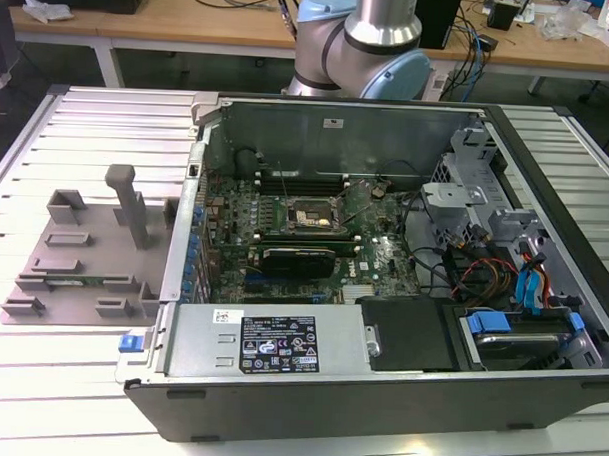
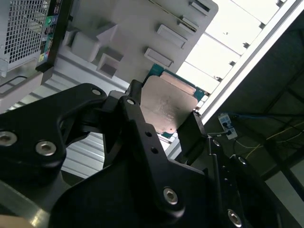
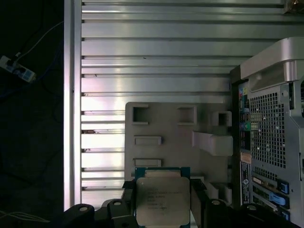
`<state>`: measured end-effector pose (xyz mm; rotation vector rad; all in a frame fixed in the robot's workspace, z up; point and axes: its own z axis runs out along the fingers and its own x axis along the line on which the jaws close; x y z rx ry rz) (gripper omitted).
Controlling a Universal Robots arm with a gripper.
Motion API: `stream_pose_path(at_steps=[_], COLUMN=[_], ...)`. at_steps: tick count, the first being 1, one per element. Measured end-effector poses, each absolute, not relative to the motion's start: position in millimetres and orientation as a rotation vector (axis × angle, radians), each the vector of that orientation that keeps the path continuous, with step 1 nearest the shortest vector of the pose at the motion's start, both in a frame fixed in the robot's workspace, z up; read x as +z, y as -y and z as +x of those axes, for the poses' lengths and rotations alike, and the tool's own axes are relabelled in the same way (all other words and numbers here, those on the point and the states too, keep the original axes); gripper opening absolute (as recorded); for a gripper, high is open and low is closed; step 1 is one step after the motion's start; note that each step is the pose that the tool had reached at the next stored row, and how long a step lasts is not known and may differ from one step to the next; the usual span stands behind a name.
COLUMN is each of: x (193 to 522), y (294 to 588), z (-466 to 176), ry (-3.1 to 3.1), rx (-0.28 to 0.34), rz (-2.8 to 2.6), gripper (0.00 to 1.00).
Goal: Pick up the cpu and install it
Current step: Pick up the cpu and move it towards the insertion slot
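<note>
The cpu [image 3: 162,199] is gripped by opposite edges between the fingers [image 2: 137,118], over the grey tray [image 3: 156,123] near the table [image 3: 142,42] edge. It is judged light, stiff and fragile underneath; edges alone suit gripping.

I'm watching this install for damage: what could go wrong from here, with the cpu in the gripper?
1. The gripper pinches the cpu by two opposite edges only, over the tray. A slip would likely drop it onto the tray's posts.
2. The socket sits deep in the case, close to cables. The bulky gripper might snag there.
</note>
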<state>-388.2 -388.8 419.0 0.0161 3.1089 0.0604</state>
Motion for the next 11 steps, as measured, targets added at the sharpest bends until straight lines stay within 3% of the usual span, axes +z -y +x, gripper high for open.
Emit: stream_pose_path(at_steps=[11], x=[419.0], y=[388.8], z=[-364.5], ry=[-3.109], rx=[0.06], rz=[0.016], gripper=[0.55])
